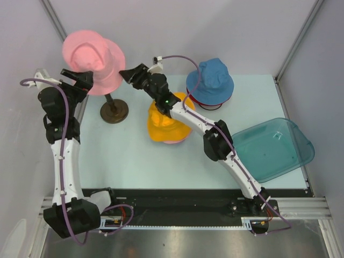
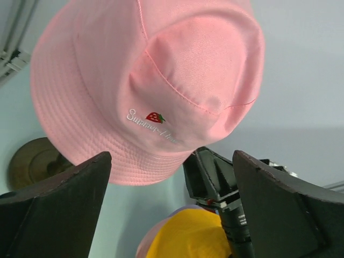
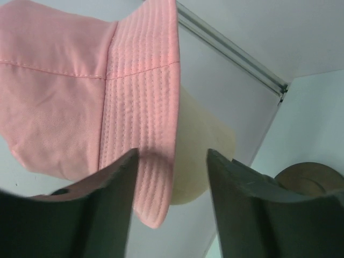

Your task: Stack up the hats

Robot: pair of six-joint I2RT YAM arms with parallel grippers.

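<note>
A pink hat (image 1: 90,58) sits on the beige mannequin head at the back left, seen close in the left wrist view (image 2: 150,86). My left gripper (image 1: 81,79) is open wide at the brim's left side (image 2: 172,177), holding nothing. At the brim's right side my right gripper (image 1: 128,73) is open. The brim's edge (image 3: 148,123) hangs between its fingers against the left one, with the mannequin head (image 3: 203,150) behind it. An orange hat (image 1: 167,122) lies mid-table on a lilac one. A blue hat (image 1: 210,79) sits on a red hat (image 1: 207,105) at the back right.
The mannequin's round brown stand base (image 1: 114,112) rests on the table under the pink hat. A translucent teal tray (image 1: 290,156) lies at the right edge. Frame posts and grey walls close in the back corners.
</note>
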